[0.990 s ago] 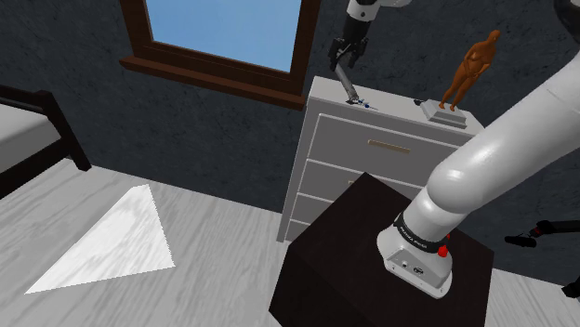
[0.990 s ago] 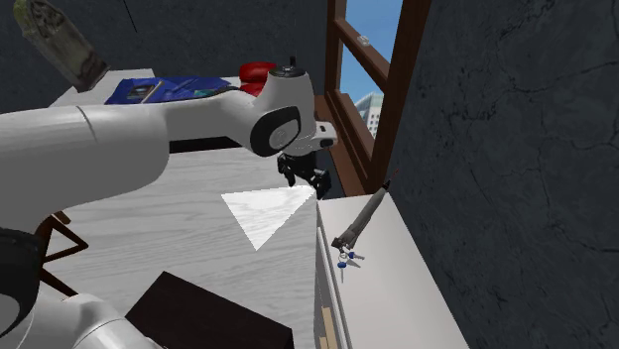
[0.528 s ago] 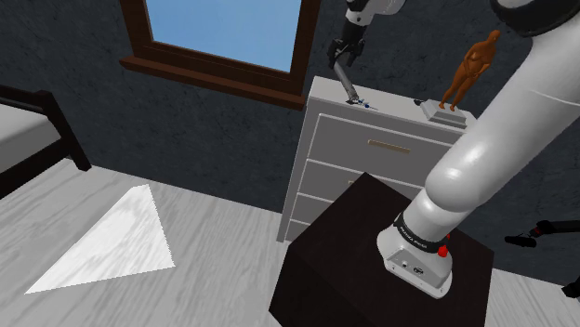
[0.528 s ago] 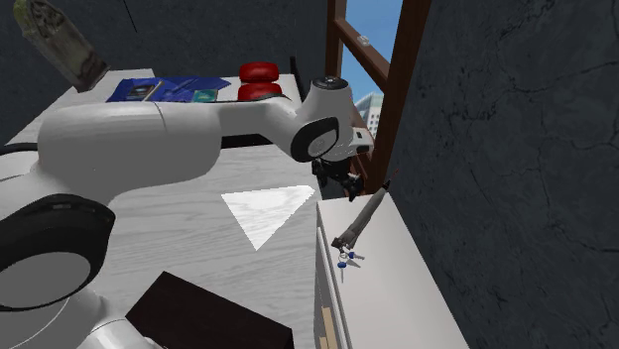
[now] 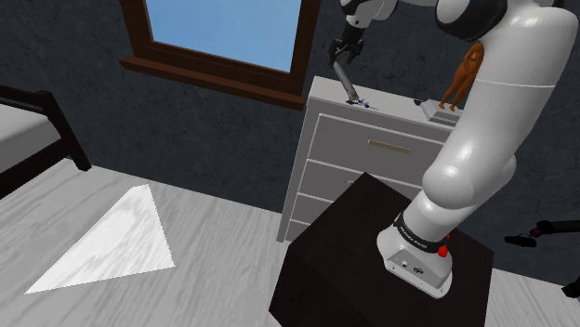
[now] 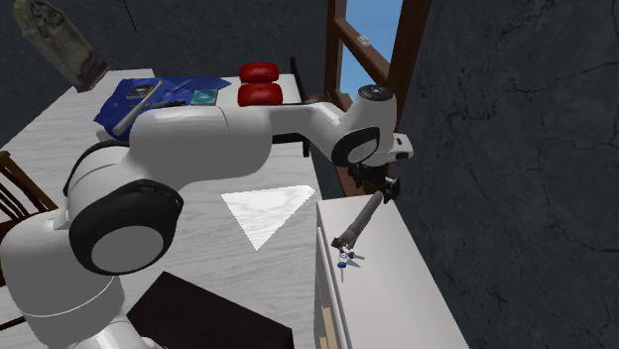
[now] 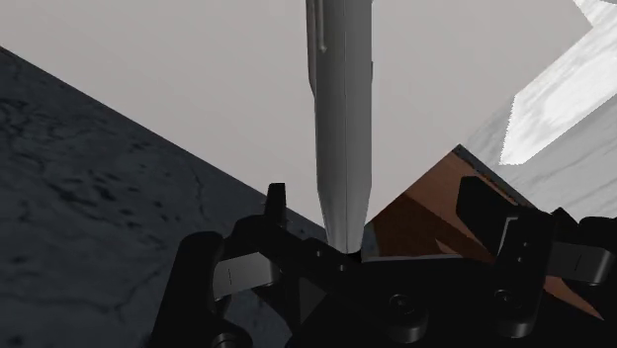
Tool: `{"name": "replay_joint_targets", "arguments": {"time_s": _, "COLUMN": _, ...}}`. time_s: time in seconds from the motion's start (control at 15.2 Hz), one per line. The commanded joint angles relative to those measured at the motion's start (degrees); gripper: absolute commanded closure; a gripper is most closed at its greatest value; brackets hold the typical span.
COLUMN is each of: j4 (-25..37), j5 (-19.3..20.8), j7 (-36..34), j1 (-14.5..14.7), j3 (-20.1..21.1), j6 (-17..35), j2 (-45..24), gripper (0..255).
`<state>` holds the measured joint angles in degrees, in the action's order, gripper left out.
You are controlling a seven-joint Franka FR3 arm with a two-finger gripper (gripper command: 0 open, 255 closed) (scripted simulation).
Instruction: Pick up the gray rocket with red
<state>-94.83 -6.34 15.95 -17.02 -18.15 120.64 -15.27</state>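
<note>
One rocket [image 5: 348,85]: grey, slim, leaned tilted on the dresser [image 5: 372,167] top, near a back corner.
Gripper [image 7: 375,193]: hovered above the dresser, at the rocket's upper tip.
Fingers [image 7: 277,203]: spread apart, the tip between them, touching neither.

White dresser [image 5: 372,172] stands against the dark wall. Brown figurine [image 5: 457,84] upright on dresser top. Wood-framed window [image 5: 223,28] just beside dresser, toward shoulder view's left. Bright floor patch [image 5: 112,243] well apart from dresser, same side.
</note>
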Motion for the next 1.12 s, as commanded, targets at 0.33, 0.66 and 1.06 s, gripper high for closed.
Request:
{"name": "replay_joint_targets", "arguments": {"time_s": 0.33, "j4": 0.35, "j5": -1.73, "j7": 1.15, "j1": -1.19, "j3": 0.01, "j6": 3.33, "j2": -3.42, "gripper": 0}}
{"name": "replay_joint_targets", "arguments": {"time_s": 0.66, "j4": -1.02, "j5": -1.97, "j7": 1.28, "j1": -1.15, "j3": 0.13, "j6": 5.14, "j2": -3.88, "gripper": 255}}
{"name": "replay_joint_targets", "arguments": {"time_s": 1.06, "j4": -1.09, "j5": -1.96, "j7": 1.28, "j1": -1.15, "j3": 0.12, "j6": 5.14, "j2": -3.82, "gripper": 255}}
